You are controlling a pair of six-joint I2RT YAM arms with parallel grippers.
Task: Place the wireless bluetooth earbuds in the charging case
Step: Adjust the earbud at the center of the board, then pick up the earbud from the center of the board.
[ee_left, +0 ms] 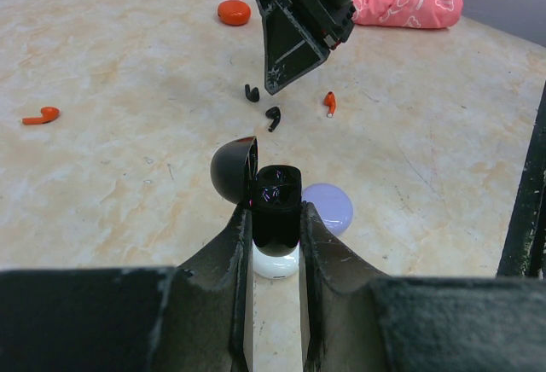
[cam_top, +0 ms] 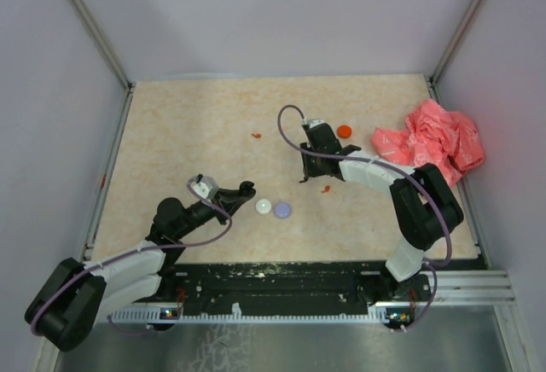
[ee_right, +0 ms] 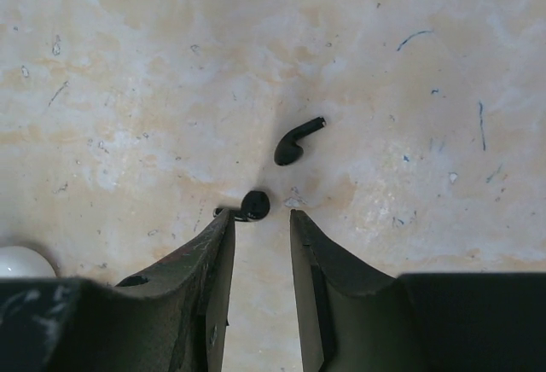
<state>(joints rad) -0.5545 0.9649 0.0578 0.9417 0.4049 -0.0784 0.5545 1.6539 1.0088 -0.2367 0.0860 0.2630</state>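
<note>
The surface is a beige, marbled sheet, scuffed and flecked up close. It sits in a booth of plain grey walls, with a bare metal post slanting up at each back corner.

The left jaws are clamped on the black charging case. It is glossy and rounded, held upright above the surface, with its domed lid swung open to one side. A white disc and a lilac disc lie just beside each other below it.

The right jaws stand narrowly apart with nothing between them, low over the surface. The nearer black earbud lies just off one fingertip, and the farther black earbud lies a little beyond it with its stem angled.

One orange earbud is near those two, and another orange earbud lies well apart. An orange disc sits farther back. A crumpled pink bag is bunched near the right wall.
</note>
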